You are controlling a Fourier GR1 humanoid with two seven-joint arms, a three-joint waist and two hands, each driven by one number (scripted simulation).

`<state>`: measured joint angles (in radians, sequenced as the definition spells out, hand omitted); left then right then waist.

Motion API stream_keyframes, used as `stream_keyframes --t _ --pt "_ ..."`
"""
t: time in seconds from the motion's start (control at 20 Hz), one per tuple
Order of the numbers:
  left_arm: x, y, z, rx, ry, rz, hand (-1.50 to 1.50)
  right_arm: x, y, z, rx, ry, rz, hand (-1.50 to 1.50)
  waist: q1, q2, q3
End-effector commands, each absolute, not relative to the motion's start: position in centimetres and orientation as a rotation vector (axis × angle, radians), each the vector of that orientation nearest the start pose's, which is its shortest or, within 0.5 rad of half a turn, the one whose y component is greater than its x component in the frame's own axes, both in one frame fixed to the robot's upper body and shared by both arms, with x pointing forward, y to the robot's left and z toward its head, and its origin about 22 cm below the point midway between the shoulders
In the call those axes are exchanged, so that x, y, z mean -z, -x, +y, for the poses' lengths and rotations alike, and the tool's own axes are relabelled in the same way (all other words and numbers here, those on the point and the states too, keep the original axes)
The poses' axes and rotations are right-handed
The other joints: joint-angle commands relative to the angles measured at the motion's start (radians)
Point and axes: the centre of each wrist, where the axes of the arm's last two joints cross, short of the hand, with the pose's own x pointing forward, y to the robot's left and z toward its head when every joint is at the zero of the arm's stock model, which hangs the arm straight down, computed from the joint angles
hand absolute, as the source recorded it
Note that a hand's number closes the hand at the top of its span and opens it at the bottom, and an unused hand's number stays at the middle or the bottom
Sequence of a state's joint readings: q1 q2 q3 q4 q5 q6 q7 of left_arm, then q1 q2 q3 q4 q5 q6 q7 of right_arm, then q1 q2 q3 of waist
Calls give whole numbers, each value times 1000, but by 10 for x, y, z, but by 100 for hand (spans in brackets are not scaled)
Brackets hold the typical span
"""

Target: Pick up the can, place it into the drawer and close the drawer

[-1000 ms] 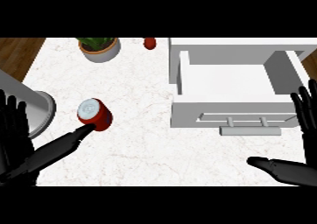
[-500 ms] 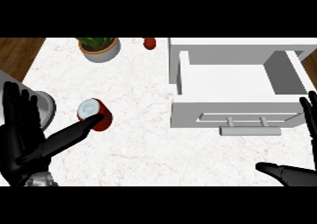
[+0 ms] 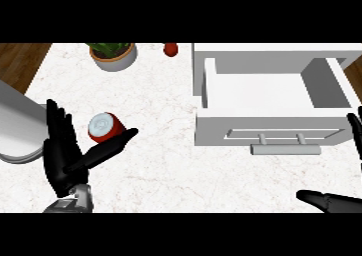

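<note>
Can not in drawer yet, both hands held nothing.

I saw the red can (image 3: 106, 128) on the counter (image 3: 169, 165), w/ my left hand (image 3: 66, 157) spread wide right beside it. White drawer (image 3: 269, 102) stood open w/ nothing in it. Right hand (image 3: 345, 200) spread wide too, near drawer handle (image 3: 285, 149).

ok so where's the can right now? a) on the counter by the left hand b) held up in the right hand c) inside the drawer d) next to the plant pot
a: the can sits on the counter between the open left hand's fingers and thumb, and the drawer is open with nothing in it.
</note>
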<state>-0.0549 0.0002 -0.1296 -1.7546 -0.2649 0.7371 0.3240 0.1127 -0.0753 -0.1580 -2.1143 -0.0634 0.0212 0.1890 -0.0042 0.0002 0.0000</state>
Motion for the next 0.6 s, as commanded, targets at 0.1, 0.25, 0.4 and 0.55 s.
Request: stream_keyframes --t 0.1,0.25,0.4,0.55 --pt "-16 -260 195 -458 -555 -1478 -150 -125 -170 -271 55 167 -1834 -150 -3 0 -1" --pt "7 -253 191 -477 -566 -1465 -150 -113 -167 -299 62 163 -1843 -150 -2 0 0" --pt "23 -244 196 -486 -571 -1455 -150 -110 -169 -305 89 179 -1839 -150 1 0 0" --pt "37 -269 212 -519 -582 -1458 -150 -109 -172 -312 75 189 -1822 -150 -3 1 -1"
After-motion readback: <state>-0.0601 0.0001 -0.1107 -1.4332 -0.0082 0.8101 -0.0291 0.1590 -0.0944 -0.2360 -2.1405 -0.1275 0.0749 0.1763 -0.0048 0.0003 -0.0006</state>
